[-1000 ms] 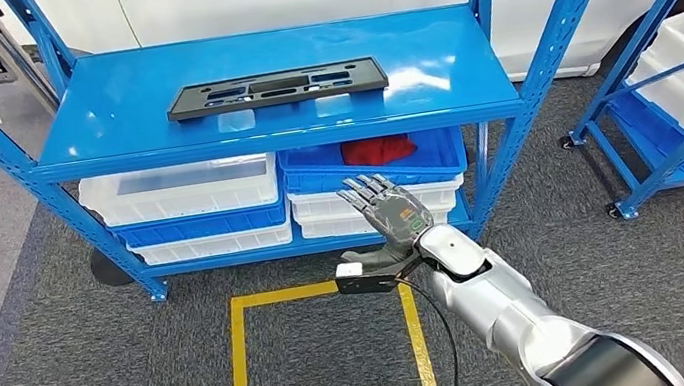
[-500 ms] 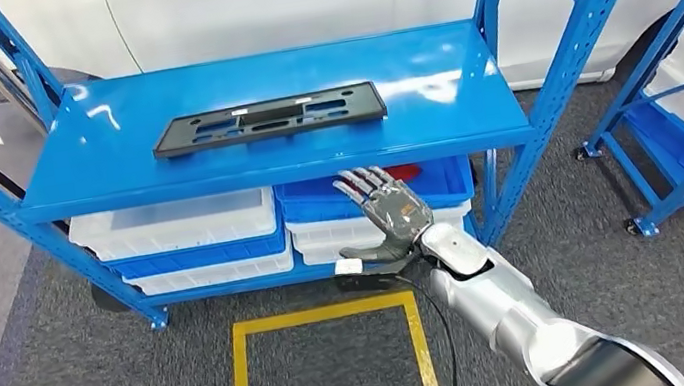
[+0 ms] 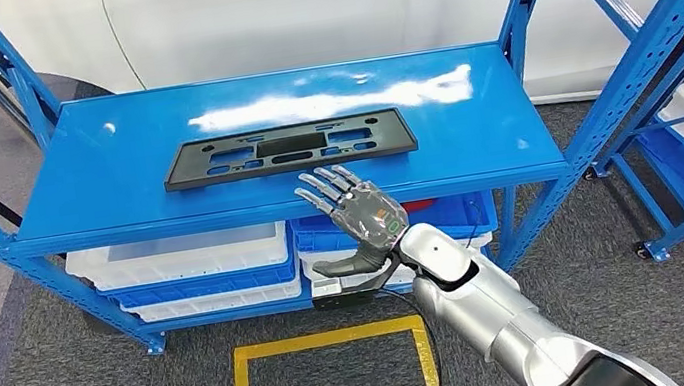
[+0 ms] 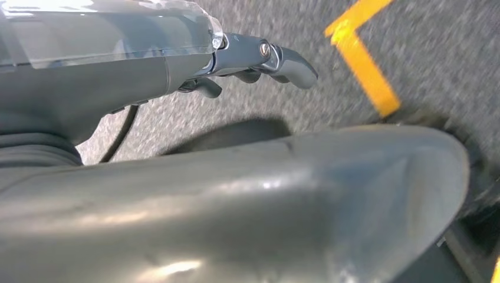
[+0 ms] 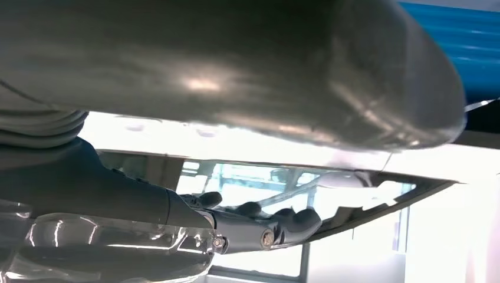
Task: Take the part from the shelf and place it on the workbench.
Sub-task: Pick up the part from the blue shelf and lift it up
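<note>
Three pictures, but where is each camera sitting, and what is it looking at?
Head view: high on the robot, looking down at the blue shelf with the black part; the right hand reaches toward it.
Left wrist view: behind the left hand, facing grey carpet and yellow tape.
Right wrist view: behind the right hand, looking toward the part.
Head and right wrist views share that hand and part.

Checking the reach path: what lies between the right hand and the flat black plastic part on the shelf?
Head view: only bare glossy blue shelf top separates the right hand from the flat black plastic part.
</note>
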